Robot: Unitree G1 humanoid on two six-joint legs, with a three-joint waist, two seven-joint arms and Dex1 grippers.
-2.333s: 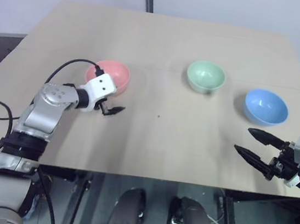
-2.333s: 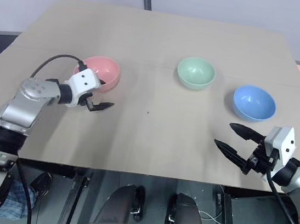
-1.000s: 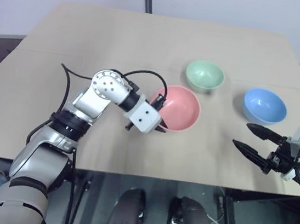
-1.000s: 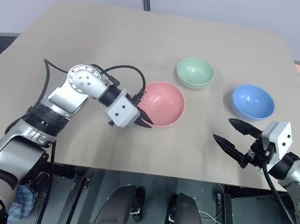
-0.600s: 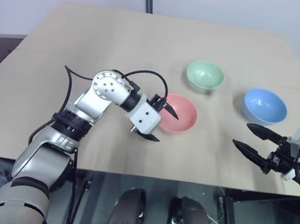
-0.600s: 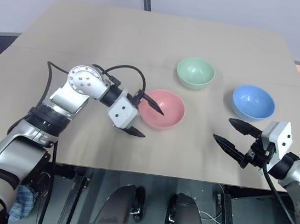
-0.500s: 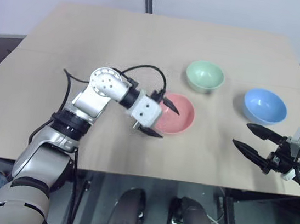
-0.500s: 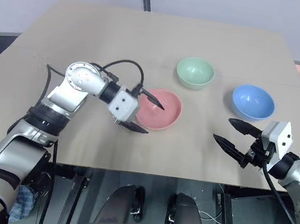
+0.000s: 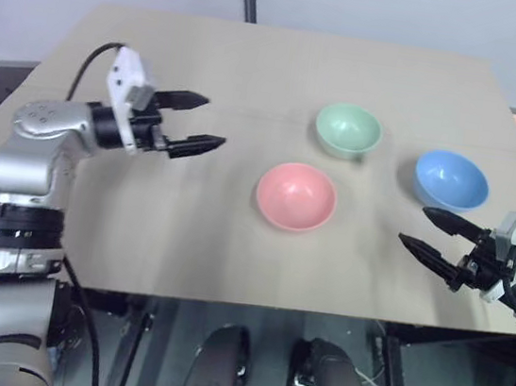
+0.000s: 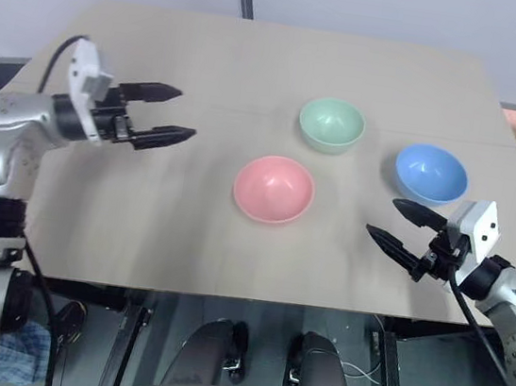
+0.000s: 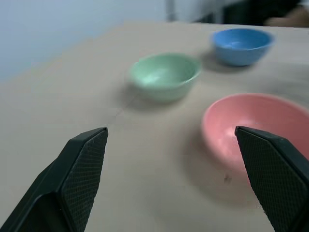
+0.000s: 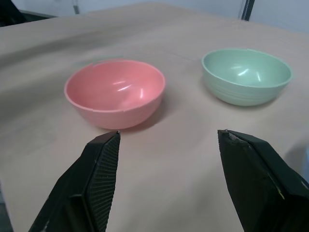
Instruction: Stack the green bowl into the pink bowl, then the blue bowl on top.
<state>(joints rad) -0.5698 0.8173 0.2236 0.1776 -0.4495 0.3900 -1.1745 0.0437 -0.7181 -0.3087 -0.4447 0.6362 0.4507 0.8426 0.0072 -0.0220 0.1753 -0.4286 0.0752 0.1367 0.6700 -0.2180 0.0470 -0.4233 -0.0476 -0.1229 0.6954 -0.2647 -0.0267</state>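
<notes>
left gripper [image 9: 199, 121] – spread, let go of the pink bowl [image 9: 297, 195], drawn back left | right gripper [image 9: 431, 231] spread beside it | green bowl [image 9: 347, 131] goes in next

Smooth plastic-looking pink bowl [image 9: 296, 196] — faint sheen — matt wood-look table [image 9: 255, 69].

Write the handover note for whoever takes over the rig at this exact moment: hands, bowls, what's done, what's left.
Left hand: open, empty, above the table's left side, clear of the bowls.
Right hand: open, empty, at the near right edge, just short of the blue bowl.
Pink bowl: upright, mid-table, empty.
Green bowl: behind it, apart, empty.
Blue bowl: to the right, apart.
Done: no stacking yet.
Left: green into pink, then blue on top.
</notes>
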